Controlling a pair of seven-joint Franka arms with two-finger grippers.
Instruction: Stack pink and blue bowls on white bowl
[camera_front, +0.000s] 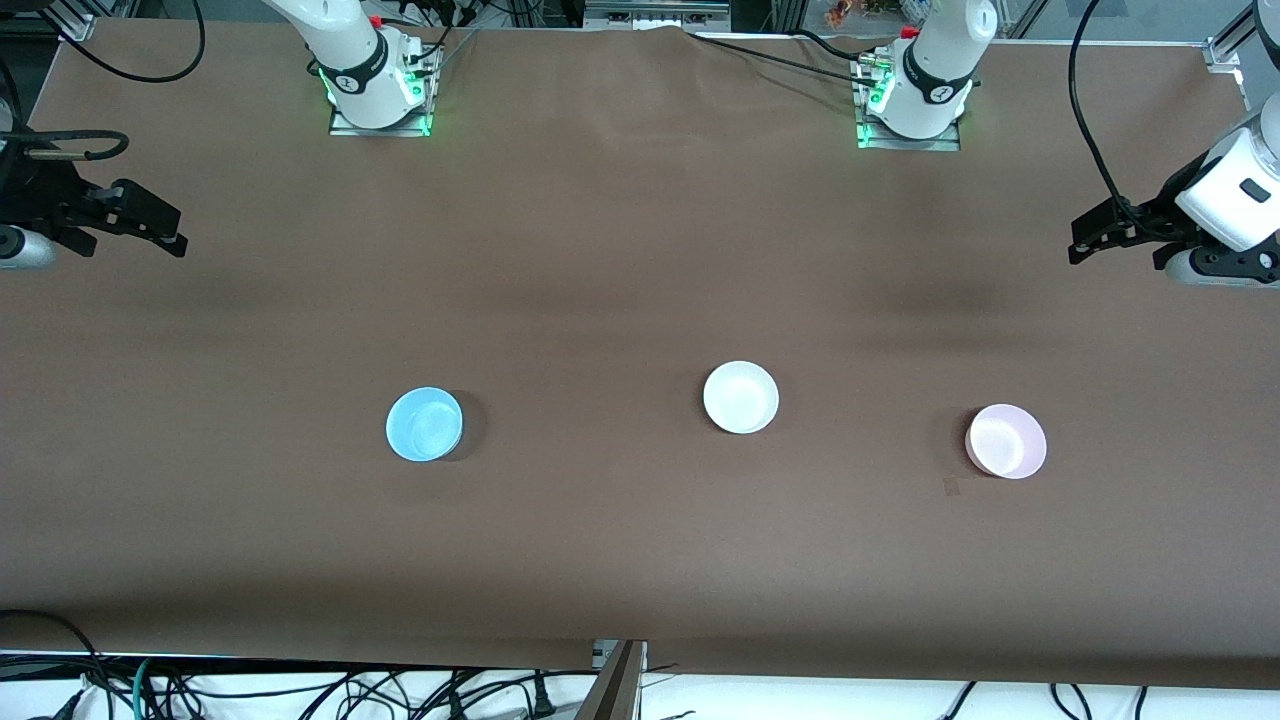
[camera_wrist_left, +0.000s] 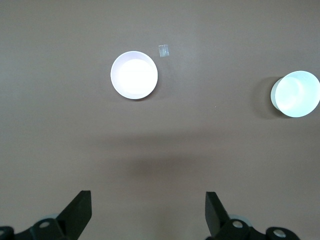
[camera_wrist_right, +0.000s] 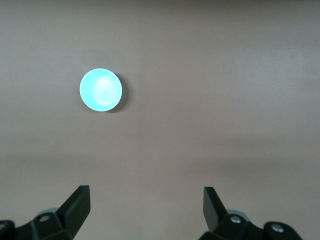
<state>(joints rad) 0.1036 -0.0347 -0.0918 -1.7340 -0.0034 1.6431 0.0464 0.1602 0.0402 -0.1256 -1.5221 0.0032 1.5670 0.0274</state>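
Observation:
Three bowls sit apart in a row on the brown table. The blue bowl (camera_front: 424, 424) is toward the right arm's end, the white bowl (camera_front: 741, 397) is in the middle, and the pink bowl (camera_front: 1006, 441) is toward the left arm's end. My left gripper (camera_front: 1088, 240) is open and empty, raised over the table at its own end. The left wrist view shows the pink bowl (camera_wrist_left: 134, 75) and the white bowl (camera_wrist_left: 296, 93) past the left gripper (camera_wrist_left: 148, 210). My right gripper (camera_front: 160, 230) is open and empty, raised at its end. The right wrist view shows the blue bowl (camera_wrist_right: 100, 90) past the right gripper (camera_wrist_right: 146, 207).
A small clear piece of tape (camera_front: 950, 487) lies on the table beside the pink bowl, nearer to the front camera; it also shows in the left wrist view (camera_wrist_left: 163, 50). Cables run along the table's edges.

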